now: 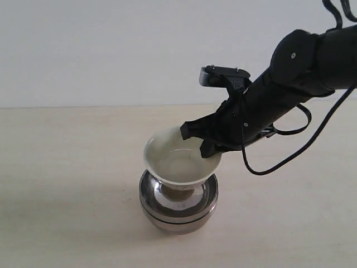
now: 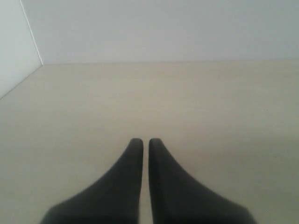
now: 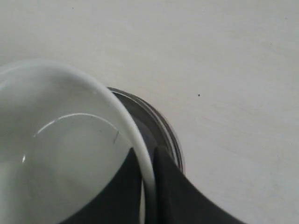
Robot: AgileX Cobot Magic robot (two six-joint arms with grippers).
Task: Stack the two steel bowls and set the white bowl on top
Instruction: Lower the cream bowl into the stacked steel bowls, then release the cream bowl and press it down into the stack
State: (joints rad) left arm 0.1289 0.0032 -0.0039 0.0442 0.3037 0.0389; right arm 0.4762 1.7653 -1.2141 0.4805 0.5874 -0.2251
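Note:
The two steel bowls (image 1: 177,215) stand nested one in the other on the table, near the middle of the exterior view. The white bowl (image 1: 178,162) hangs just above them, its foot inside the upper steel bowl's rim. My right gripper (image 1: 207,146) is shut on the white bowl's rim, one finger inside and one outside. In the right wrist view the white bowl (image 3: 60,149) fills one side, with the steel bowls' rim (image 3: 161,128) showing behind it and the right gripper (image 3: 148,154) pinching the white rim. My left gripper (image 2: 145,142) is shut on nothing over bare table.
The light wooden table (image 1: 67,167) spreads around the stack, with a pale wall behind it. The right arm and its looping black cable (image 1: 290,151) reach in from the upper right. A wall corner (image 2: 32,37) shows in the left wrist view.

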